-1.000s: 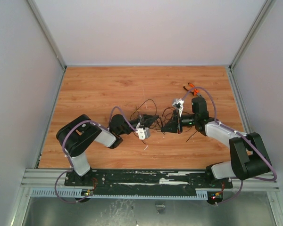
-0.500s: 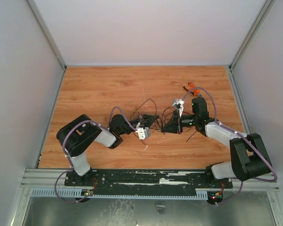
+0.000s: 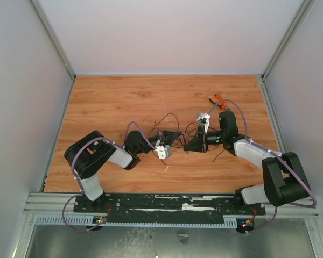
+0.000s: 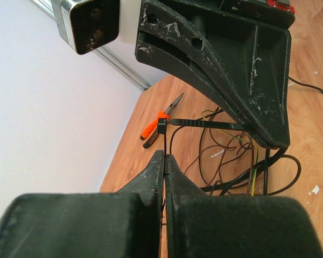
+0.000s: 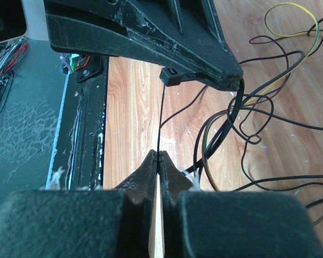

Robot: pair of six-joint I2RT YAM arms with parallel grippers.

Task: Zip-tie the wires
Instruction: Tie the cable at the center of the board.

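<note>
Wires (image 5: 242, 113) lie between left gripper (image 4: 164, 157) and right gripper (image 5: 158, 156), both pinching zip-tie (image 4: 161, 126).

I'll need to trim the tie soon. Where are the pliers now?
In the top view, the pliers lie on the table toward the far right, just beyond the right arm.
</note>
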